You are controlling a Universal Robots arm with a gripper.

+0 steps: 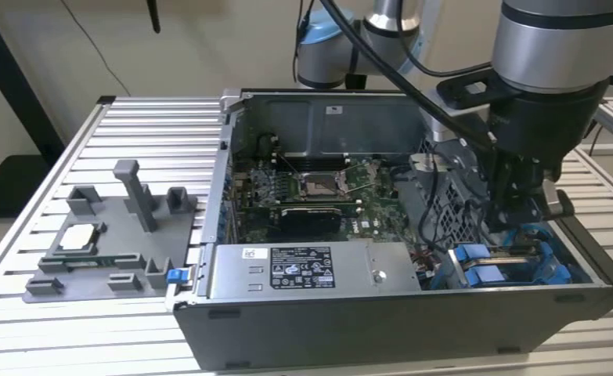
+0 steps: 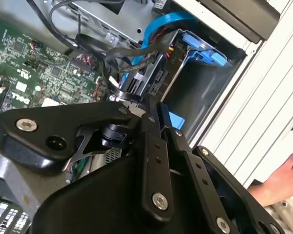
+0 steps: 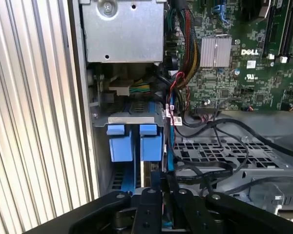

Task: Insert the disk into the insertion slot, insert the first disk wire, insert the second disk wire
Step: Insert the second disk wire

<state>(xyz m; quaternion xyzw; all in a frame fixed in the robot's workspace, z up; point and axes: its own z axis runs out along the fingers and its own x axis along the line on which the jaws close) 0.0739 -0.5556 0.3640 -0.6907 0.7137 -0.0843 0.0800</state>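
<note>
The disk (image 2: 162, 73) stands on edge in the insertion slot (image 2: 207, 95), its blue caddy (image 2: 201, 48) at the case's front corner. Blue caddy tabs (image 3: 150, 144) also appear in the first wrist view, and the caddies (image 1: 491, 270) lie at the exterior view's right. My gripper (image 1: 522, 218) reaches down into that corner. In the second wrist view its black fingers (image 2: 151, 126) are pressed together, and my gripper (image 2: 147, 105) looks shut on a black disk wire connector (image 2: 131, 87) right beside the disk's end. A blue wire (image 2: 161, 22) curves over the bay.
The open computer case (image 1: 390, 313) lies on a slatted aluminium table (image 1: 149, 133). Its motherboard (image 1: 317, 188) and loose black cables (image 3: 210, 168) are beside the bay. A grey fixture (image 1: 108, 243) stands at the exterior view's left. A person's hand (image 2: 283, 180) rests outside the case wall.
</note>
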